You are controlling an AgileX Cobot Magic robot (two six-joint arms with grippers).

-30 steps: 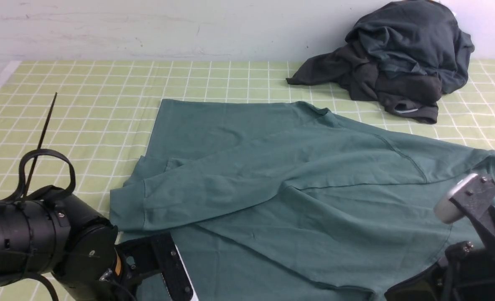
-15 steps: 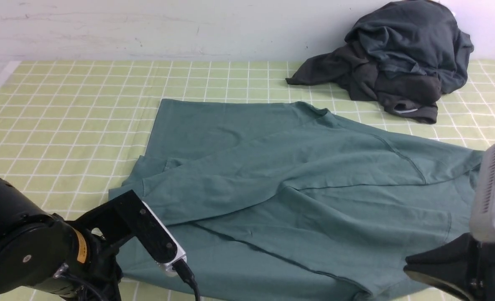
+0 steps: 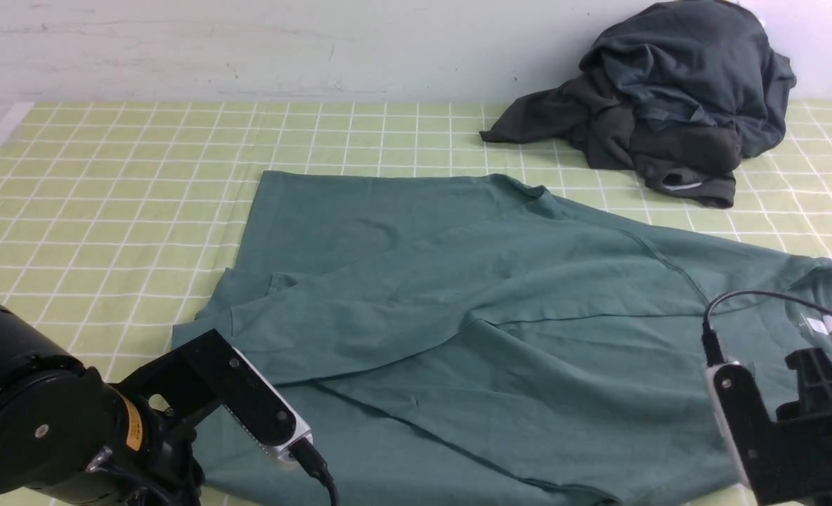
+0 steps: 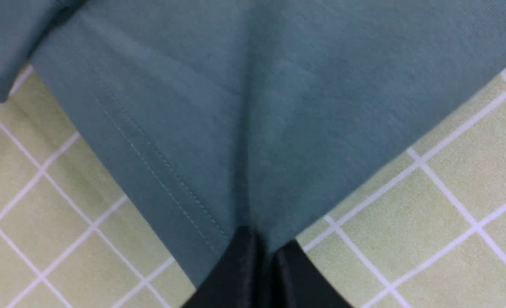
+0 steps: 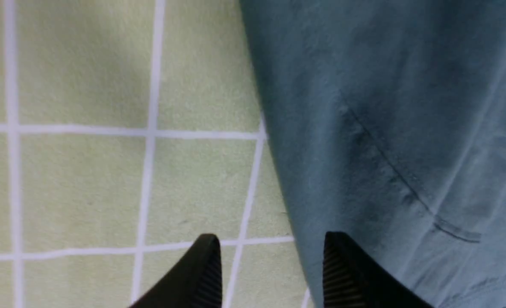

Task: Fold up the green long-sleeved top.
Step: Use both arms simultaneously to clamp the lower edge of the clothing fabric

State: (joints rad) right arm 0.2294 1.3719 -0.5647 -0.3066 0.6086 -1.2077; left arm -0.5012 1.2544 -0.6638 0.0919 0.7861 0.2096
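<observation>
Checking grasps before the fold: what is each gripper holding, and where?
Left gripper pinches the green top at a hem corner; right gripper holds nothing.

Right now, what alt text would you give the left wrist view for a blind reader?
The left end effector is shut on a corner of the green top, pinching a ridge into the fabric. The top lies on a yellow-green checked cloth.

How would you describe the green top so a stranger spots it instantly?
Look at the yellow-green checked tablecloth. The green top lies spread across its middle. Unlike the crumpled dark clothes heaped at the far right, it is teal and laid flat.
</observation>
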